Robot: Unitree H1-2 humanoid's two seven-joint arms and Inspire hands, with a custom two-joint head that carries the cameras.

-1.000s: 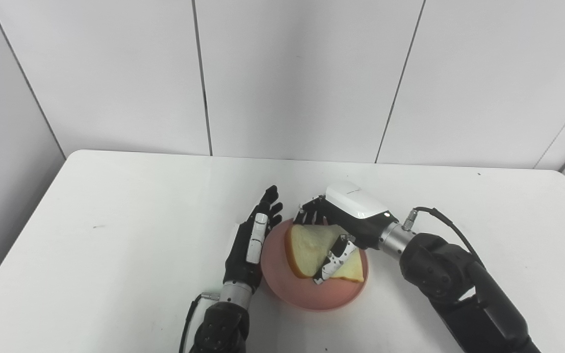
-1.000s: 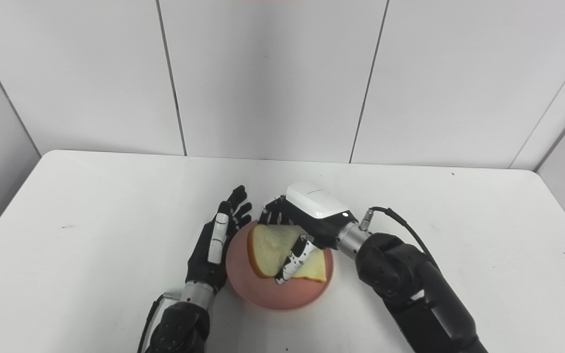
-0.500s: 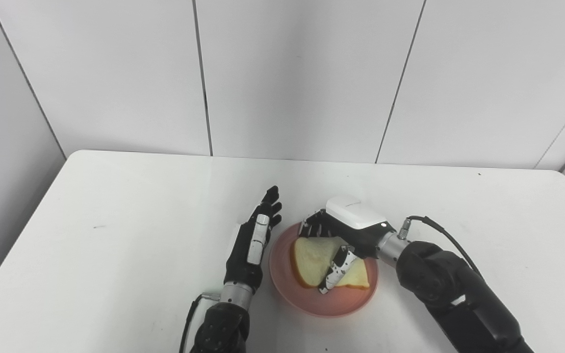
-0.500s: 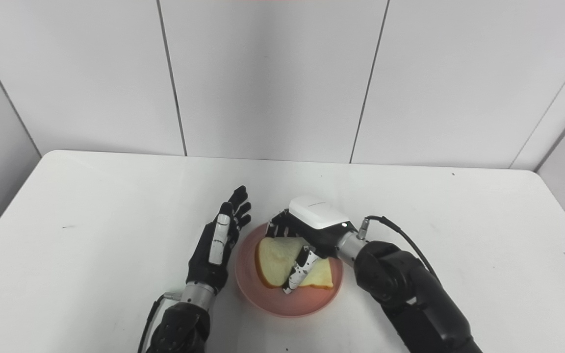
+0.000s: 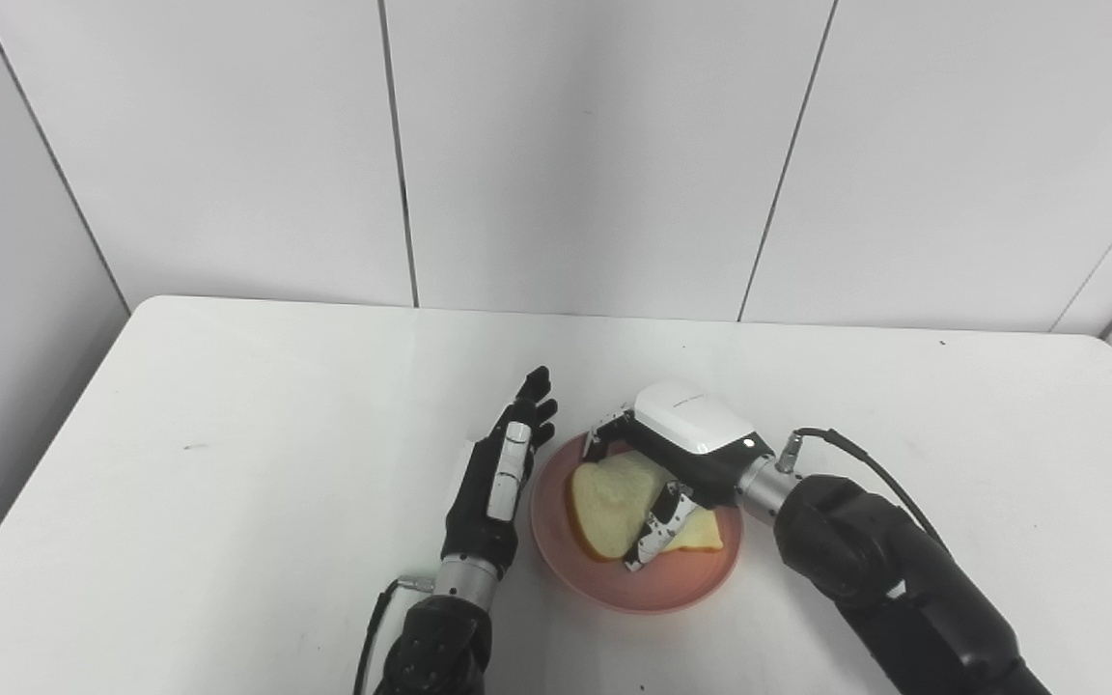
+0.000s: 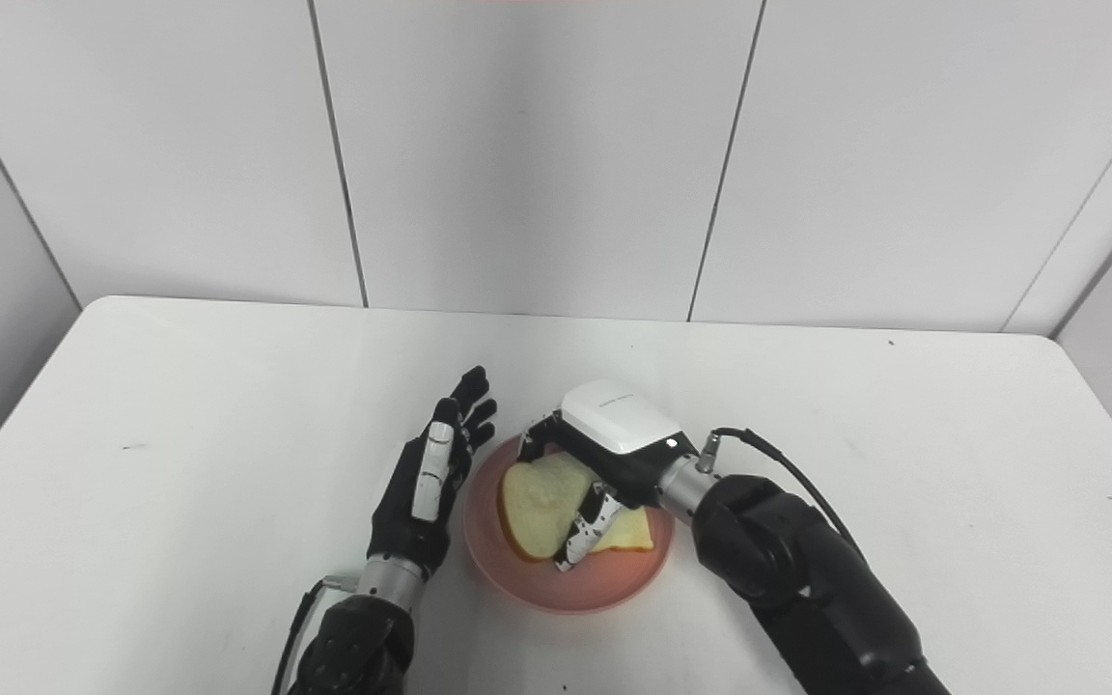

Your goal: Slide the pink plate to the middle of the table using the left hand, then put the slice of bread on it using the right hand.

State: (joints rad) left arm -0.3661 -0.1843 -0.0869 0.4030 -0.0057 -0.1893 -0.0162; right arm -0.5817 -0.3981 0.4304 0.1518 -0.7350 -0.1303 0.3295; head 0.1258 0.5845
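Observation:
The pink plate (image 5: pixel 614 584) sits on the white table near its front middle. A slice of bread (image 5: pixel 609 494) lies in the plate, pale with a tan crust. My right hand (image 5: pixel 677 454) reaches over the plate's far side and is shut on the bread, with its thumb across the slice and its fingers behind it. My left hand (image 5: pixel 496 478) stands open just left of the plate, fingers straight and pointing away, close to the rim; contact with the rim cannot be made out. The bread's right part is hidden under the right hand.
The white table (image 5: pixel 228 434) stretches wide on both sides, with white wall panels behind it. A small dark speck (image 5: pixel 191 447) marks the table at the left. The right arm (image 5: pixel 884 579) crosses the table's front right.
The right hand has kept hold of the bread in the plate. The plate shifted slightly right. The left hand has stayed put.

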